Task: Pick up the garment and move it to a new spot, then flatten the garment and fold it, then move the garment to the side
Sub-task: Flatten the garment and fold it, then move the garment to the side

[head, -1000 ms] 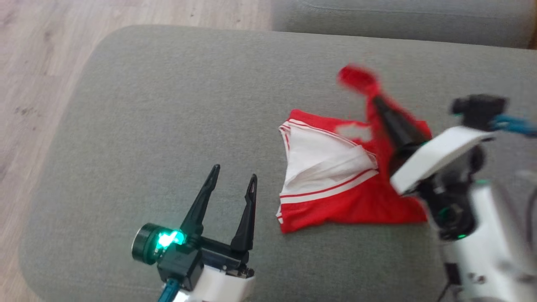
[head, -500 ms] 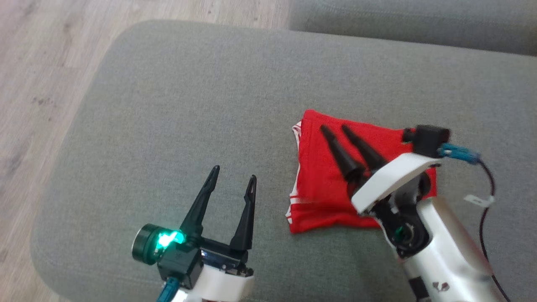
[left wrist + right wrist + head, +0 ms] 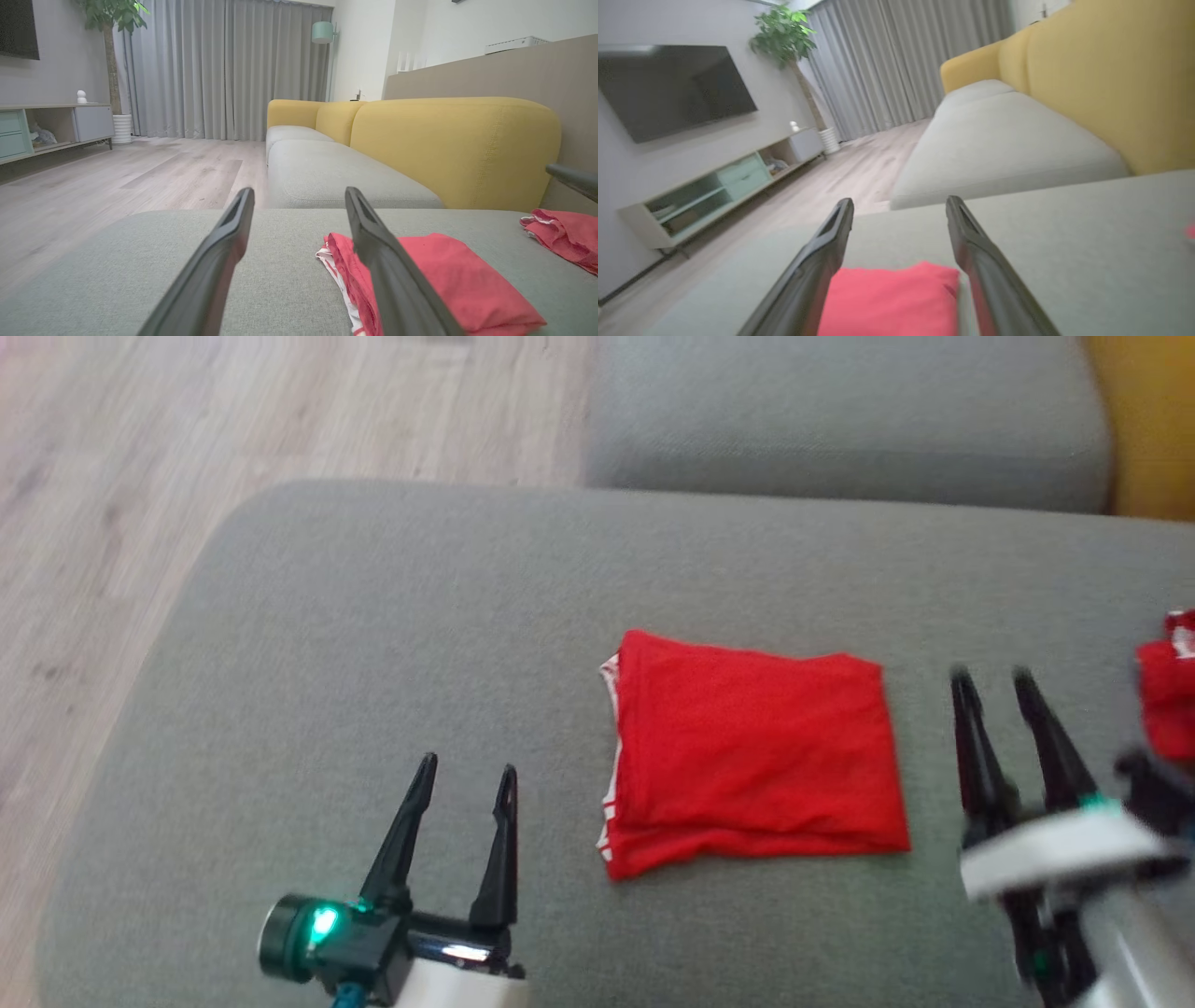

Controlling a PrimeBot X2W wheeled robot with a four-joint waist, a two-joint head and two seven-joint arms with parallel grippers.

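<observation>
The red garment [image 3: 752, 751] lies folded into a flat rectangle on the grey sofa cushion [image 3: 392, 644], with white trim peeking out along its left edge. It also appears in the left wrist view as the garment [image 3: 448, 280] and in the right wrist view as the garment [image 3: 892, 303]. My left gripper [image 3: 465, 775] hovers open to the garment's left, apart from it. On the garment's right, my right gripper [image 3: 990, 677] stands open with nothing between its fingers, clear of the cloth.
A second red cloth [image 3: 1172, 695] lies crumpled at the right edge of the cushion. Another grey seat [image 3: 840, 420] and a yellow backrest [image 3: 453, 144] lie beyond. Wooden floor [image 3: 103, 523] runs along the left side.
My right gripper opened, let go of the garment after laying its flap over, and drew back to the right. The garment now lies folded. The head camera also shifted.
</observation>
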